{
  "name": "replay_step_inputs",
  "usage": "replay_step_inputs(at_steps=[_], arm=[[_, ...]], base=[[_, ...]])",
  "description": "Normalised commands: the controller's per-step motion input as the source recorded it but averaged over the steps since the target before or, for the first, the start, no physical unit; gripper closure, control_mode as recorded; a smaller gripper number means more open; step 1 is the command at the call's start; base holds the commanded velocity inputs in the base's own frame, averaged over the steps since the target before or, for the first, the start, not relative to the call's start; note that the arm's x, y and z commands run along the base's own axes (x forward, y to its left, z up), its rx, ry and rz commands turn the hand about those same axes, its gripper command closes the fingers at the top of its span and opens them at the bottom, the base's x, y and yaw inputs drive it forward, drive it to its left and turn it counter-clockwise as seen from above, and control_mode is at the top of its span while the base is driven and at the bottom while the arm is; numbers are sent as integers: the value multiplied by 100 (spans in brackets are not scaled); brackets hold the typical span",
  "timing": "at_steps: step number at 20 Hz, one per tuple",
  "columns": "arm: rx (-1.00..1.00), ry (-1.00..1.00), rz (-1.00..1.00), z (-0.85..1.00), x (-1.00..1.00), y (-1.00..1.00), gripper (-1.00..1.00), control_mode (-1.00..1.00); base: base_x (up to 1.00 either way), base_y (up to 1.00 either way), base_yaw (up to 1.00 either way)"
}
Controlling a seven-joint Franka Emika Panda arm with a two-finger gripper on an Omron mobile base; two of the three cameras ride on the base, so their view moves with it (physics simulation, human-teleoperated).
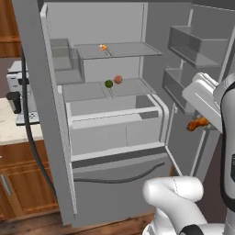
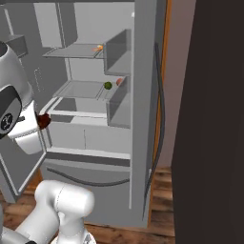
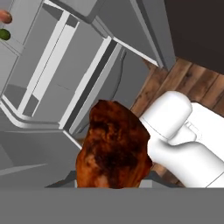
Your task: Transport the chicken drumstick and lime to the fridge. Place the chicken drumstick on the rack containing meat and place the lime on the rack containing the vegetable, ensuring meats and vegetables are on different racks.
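Observation:
The fridge (image 1: 96, 25) stands open ahead of me. Its upper rack (image 1: 131, 49) carries the small orange-yellow meat (image 1: 103, 47). One rack down (image 1: 135, 87), the dark green lime (image 1: 109, 83) rests right beside the red-orange vegetable (image 1: 118, 79). My gripper (image 1: 205, 121) hangs right of the fridge opening, by the open door and below the racks' height, shut on the glossy brown chicken drumstick (image 1: 197, 124). In the hand view the drumstick (image 3: 114, 146) hides the fingertips, with the lime (image 3: 4, 34) and the vegetable (image 3: 5, 16) far off at the top left.
Door bins (image 1: 193, 43) jut out from the open right door close to my hand. A pushed-in drawer (image 1: 114, 114) sits under the lower rack. A counter with an appliance (image 1: 18, 92) lies left of the fridge. A dark wall (image 2: 209, 119) bounds the right side.

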Motion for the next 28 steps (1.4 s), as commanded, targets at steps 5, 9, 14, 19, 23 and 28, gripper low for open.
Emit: replay_step_inputs(at_steps=[5, 9, 14, 19, 23, 28], arm=[[0, 0, 0, 0, 0, 0, 100, 100], [0, 0, 0, 0, 0, 0, 100, 100], [0, 0, 0, 0, 0, 0, 100, 100], [0, 0, 0, 0, 0, 0, 100, 100], [0, 0, 0, 0, 0, 0, 100, 100], [0, 0, 0, 0, 0, 0, 100, 100]], base=[[29, 19, 0], [36, 51, -3], [42, 0, 0], [82, 16, -1], [99, 58, -5], [100, 57, -7]])
